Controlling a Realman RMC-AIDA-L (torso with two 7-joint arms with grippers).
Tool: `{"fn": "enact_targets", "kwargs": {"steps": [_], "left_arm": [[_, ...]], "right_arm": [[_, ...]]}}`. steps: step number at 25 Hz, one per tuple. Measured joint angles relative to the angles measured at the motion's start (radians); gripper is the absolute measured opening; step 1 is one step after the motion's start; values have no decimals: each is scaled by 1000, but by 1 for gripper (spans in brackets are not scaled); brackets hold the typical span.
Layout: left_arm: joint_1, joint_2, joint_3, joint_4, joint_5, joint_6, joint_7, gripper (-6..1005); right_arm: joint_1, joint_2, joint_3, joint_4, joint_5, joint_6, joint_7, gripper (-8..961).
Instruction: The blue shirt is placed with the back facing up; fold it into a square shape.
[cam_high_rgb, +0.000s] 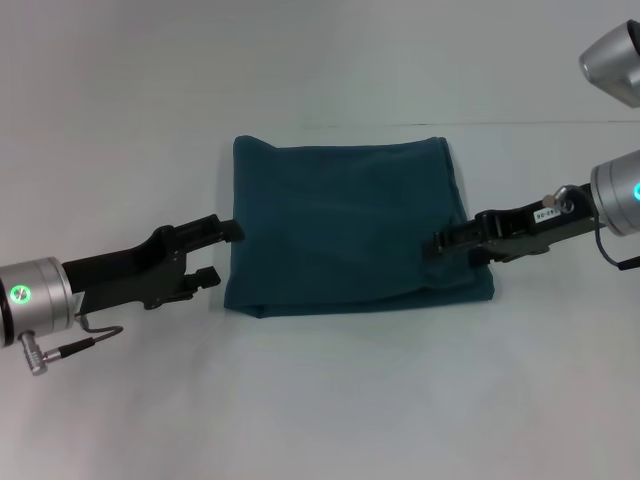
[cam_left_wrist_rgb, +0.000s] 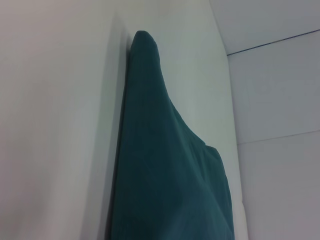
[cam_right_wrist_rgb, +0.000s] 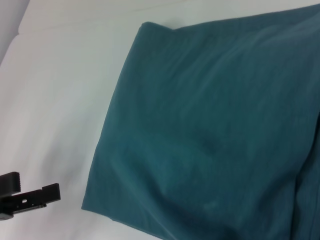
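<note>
Blue shirt (cam_high_rgb: 345, 225) lying flat mid-table, folded into a rough square. Left gripper (cam_high_rgb: 220, 252) just beside its left edge, fingers spread, holding nothing. Right gripper (cam_high_rgb: 441, 243) over the right edge, open; probably finishing

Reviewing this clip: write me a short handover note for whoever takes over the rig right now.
Left gripper: open, empty, beside the shirt's left edge, apart from it.
Right gripper: over the shirt's right edge; open.
Blue shirt: lying flat on the white table, already folded into a roughly square packet, plain side up, no sleeves sticking out.
Done: the folding looks nearly complete.
Left: probably close the right gripper at the shirt's right edge and open it again, then pull both arms back.
</note>
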Motion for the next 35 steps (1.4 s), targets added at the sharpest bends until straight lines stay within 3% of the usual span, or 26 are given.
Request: {"fn": "enact_targets", "kwargs": {"steps": [27,30,35], "left_arm": [[-11,-1,0,0,-6,-10,0,904],[-11,-1,0,0,-6,-10,0,904],[-12,-2,0,0,-7,-10,2,904]], "right_arm": [[10,17,-8,5,-3,-11,21,944],[4,16,-8,4,-4,-1,28,916],[1,15,-6,5,-5,11,29,753]]}}
